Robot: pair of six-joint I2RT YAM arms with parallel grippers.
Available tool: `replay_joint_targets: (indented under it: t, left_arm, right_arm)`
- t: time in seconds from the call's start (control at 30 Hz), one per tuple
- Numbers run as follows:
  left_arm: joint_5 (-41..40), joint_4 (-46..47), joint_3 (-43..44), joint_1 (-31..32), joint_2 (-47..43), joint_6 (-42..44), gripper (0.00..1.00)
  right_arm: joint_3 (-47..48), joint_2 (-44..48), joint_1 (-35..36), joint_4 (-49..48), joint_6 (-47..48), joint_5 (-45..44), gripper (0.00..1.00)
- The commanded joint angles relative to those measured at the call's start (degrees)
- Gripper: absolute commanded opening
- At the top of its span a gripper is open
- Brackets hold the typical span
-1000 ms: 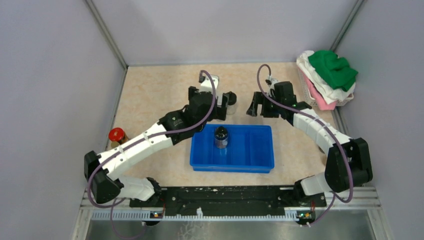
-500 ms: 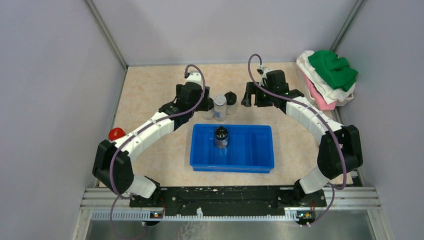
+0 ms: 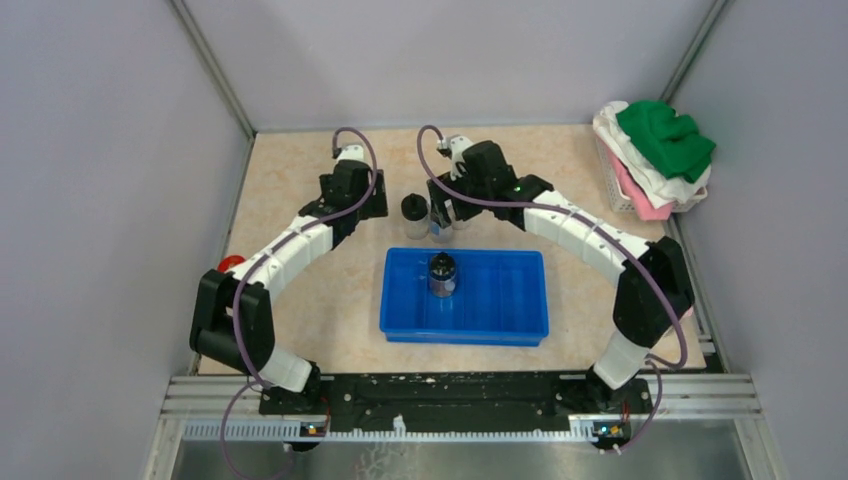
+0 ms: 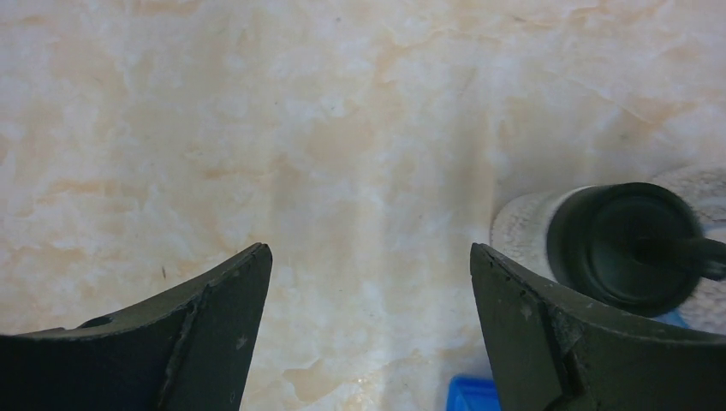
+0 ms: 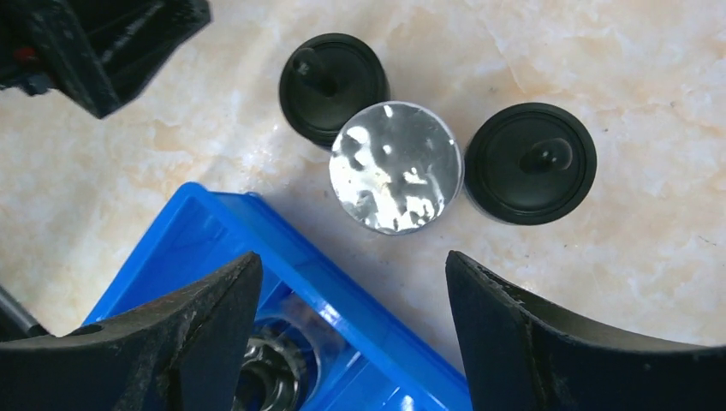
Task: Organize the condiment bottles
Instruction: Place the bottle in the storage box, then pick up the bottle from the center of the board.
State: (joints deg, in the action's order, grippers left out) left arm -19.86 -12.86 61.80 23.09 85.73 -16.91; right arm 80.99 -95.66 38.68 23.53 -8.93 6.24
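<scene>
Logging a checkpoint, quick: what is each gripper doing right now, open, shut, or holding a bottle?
Left gripper: open, holding nothing.
Right gripper: open, holding nothing.

**Blue tray on a marbled beige desk**

My desk (image 3: 300, 180) is pale beige, veined with cream and peach marbling, and the tray (image 3: 465, 337) is plain bright blue. Among the condiment bottles, the black-capped bottles (image 5: 529, 163) have matt black tops, the silver-capped jar (image 5: 395, 166) has a crinkled, mirror-bright lid, the red-capped bottle (image 3: 231, 264) shows a red top, and the dark bottle (image 3: 442, 273) has a black cap. My left hand (image 4: 368, 257) and right hand (image 5: 351, 265) have dull black fingers. My arms (image 3: 580, 225) are white with black joints and purple cables (image 3: 352, 135). The cloth pile (image 3: 665, 135) is green over white and pink.
</scene>
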Motion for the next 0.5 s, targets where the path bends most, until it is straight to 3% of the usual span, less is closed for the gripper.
replay_joint_targets:
  t: [0.0,0.47]
  left_arm:
    - [4.40,2.02,-1.99,-2.26,0.54,-1.51,0.92]
    - [6.92,2.75,-4.30,-2.57,-1.39,-1.47,0.91]
  right_arm:
    - [4.28,-3.60,0.55,-0.07,1.35,-3.66,0.78]
    - [11.45,-11.36,0.65,-0.33,1.53,-5.14,0.79]
